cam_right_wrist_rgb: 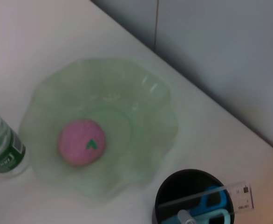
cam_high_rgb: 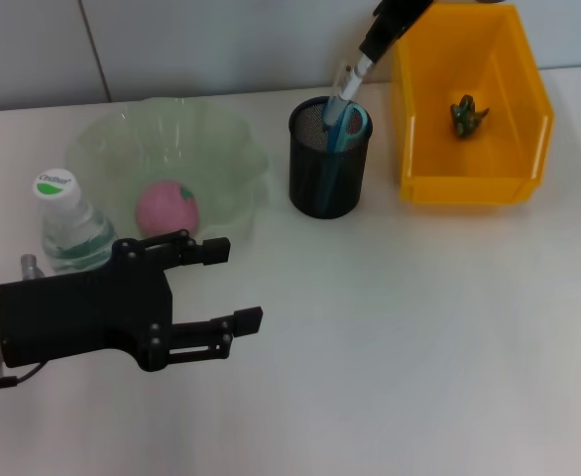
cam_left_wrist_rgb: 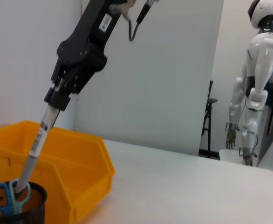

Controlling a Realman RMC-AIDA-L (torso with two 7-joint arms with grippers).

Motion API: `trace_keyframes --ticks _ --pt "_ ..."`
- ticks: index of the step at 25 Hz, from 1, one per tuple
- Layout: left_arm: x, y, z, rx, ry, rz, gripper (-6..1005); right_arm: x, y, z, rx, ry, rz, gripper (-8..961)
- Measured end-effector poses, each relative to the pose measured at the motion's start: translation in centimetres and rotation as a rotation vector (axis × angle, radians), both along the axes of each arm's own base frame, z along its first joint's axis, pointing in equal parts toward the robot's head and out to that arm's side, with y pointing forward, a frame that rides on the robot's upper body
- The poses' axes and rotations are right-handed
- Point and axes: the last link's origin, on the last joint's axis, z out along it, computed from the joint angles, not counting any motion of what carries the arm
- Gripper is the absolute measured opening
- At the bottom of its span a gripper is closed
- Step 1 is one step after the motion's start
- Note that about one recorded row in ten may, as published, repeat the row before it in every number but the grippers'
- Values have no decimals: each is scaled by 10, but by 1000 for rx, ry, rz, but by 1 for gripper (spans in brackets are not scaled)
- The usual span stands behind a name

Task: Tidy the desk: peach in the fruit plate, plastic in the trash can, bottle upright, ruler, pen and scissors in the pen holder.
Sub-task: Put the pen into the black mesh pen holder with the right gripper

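Note:
My right gripper (cam_high_rgb: 374, 44) hangs over the black mesh pen holder (cam_high_rgb: 328, 188), shut on a white pen (cam_high_rgb: 349, 83) whose lower end is inside the holder. The left wrist view shows the same gripper (cam_left_wrist_rgb: 56, 99) and pen (cam_left_wrist_rgb: 34, 151). Blue scissors (cam_high_rgb: 349, 127) stand in the holder, and a clear ruler (cam_right_wrist_rgb: 208, 196) leans across its mouth. The pink peach (cam_high_rgb: 167, 208) lies in the green fruit plate (cam_high_rgb: 226, 129). The bottle (cam_high_rgb: 67, 223) stands upright to the plate's left. Crumpled green plastic (cam_high_rgb: 467, 114) lies in the yellow bin (cam_high_rgb: 469, 183). My left gripper (cam_high_rgb: 233, 286) is open near the table's front left, holding nothing.
The yellow bin stands just right of the pen holder, close to the right arm. White table (cam_high_rgb: 419, 337) stretches out in front and to the right. A white humanoid robot (cam_left_wrist_rgb: 257, 79) stands far off beyond the table.

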Motion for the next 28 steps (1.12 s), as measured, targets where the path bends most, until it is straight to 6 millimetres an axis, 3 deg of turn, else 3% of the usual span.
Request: trace_keyframes --ticks 12,25,28 --pt "0 -3 -5 -17 -43 12 798 14 16 -42 -6 -63 -11 177" --pt "2 -1 -5 -19 -52 10 798 22 15 -52 -13 -62 -34 187" --pt "2 -1 -5 -19 -52 10 798 22 16 -51 -5 -60 -36 246"
